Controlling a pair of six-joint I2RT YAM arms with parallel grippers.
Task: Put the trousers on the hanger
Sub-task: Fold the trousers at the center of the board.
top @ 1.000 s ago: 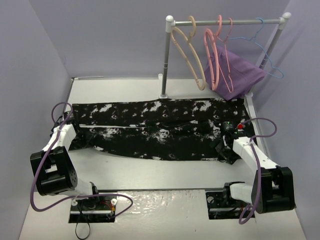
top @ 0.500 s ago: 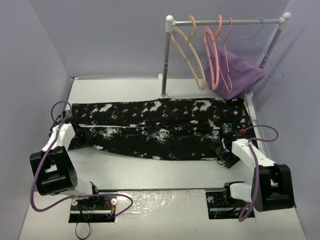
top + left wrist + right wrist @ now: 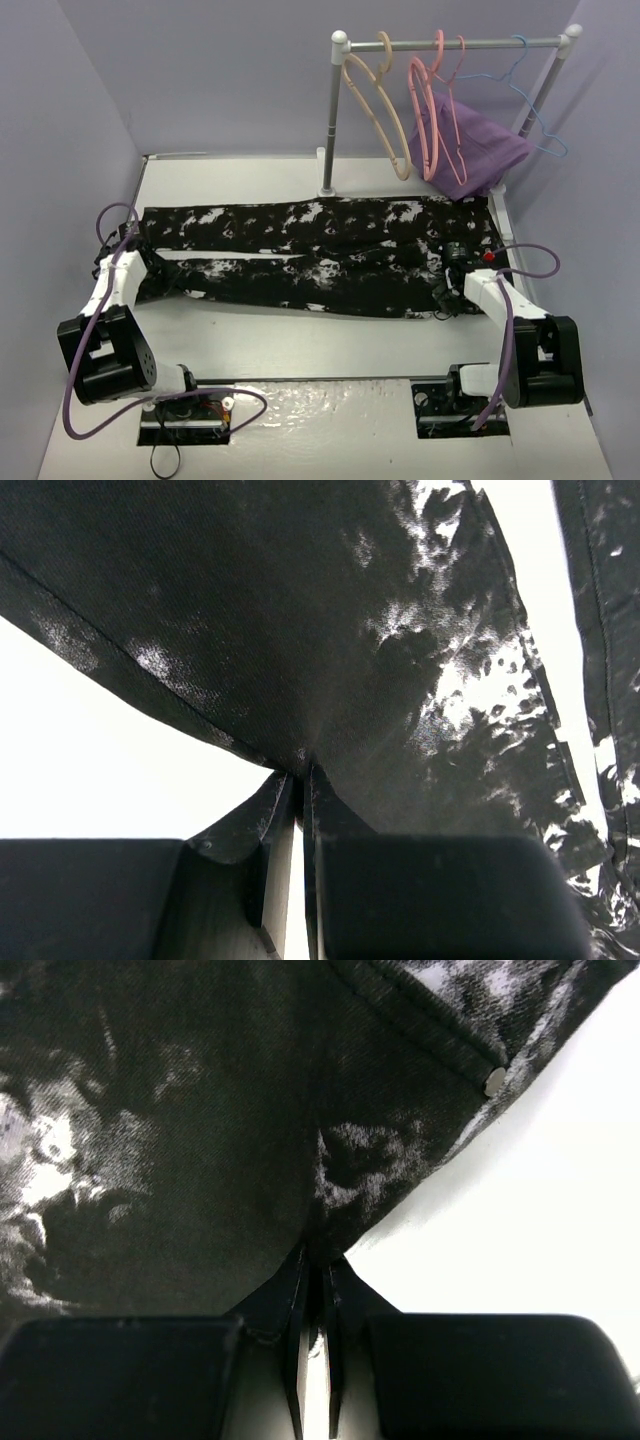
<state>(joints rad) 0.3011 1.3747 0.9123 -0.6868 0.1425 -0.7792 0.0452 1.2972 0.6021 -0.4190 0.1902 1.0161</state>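
Left gripper [image 3: 300,780], jaws pinched tight on a leg end of the trousers [image 3: 320,255] at the counter's [image 3: 300,340] left edge, right gripper [image 3: 315,1260], jaws clamped on the waist corner near the right edge, trousers spread flat across mid-counter, hanger [image 3: 401,170] hung on rail [image 3: 480,43] at far right corner.

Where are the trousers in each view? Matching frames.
Top external: the trousers lie flat across the middle of the table.
Left wrist: they fill top and right; the left hand pinches the edge, bottom centre.
Right wrist: they fill top and left; the right hand pinches the edge, bottom centre.
Shared landmark: white table beside the black fabric.
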